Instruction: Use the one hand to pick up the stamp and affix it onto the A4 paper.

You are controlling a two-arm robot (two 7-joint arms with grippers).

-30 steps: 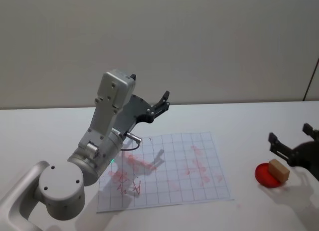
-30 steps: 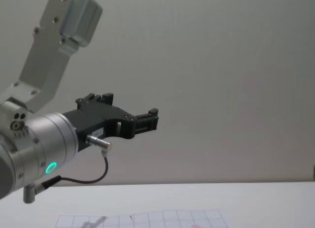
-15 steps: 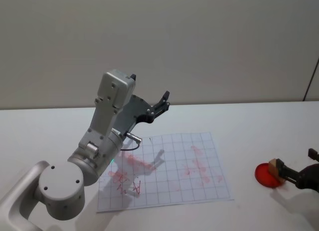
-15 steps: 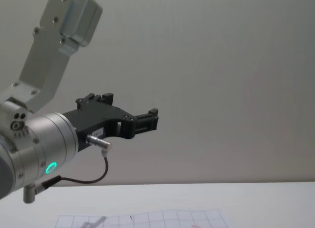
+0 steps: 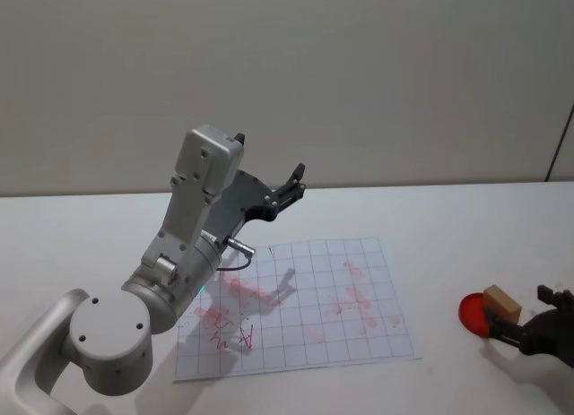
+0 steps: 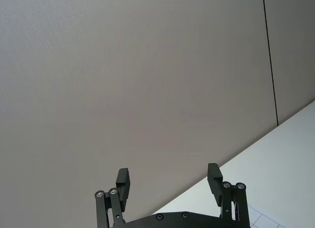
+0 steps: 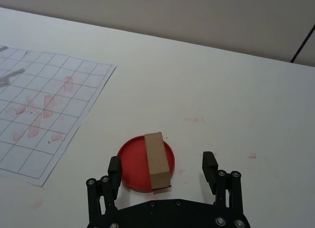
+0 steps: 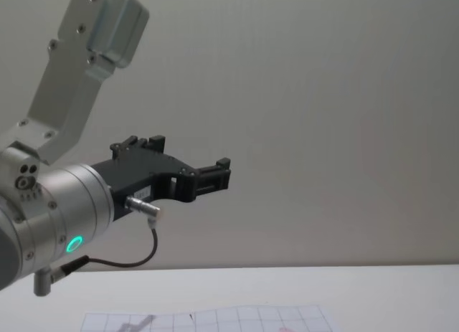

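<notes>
Right wrist view: right black clawed gripper, jaws wide, faces the tan wooden block stamp on a round red ink pad right of the white gridded A4 paper, the block's long axis lying near-to-far between the fingers; left gripper is parked high, jaws apart.
</notes>
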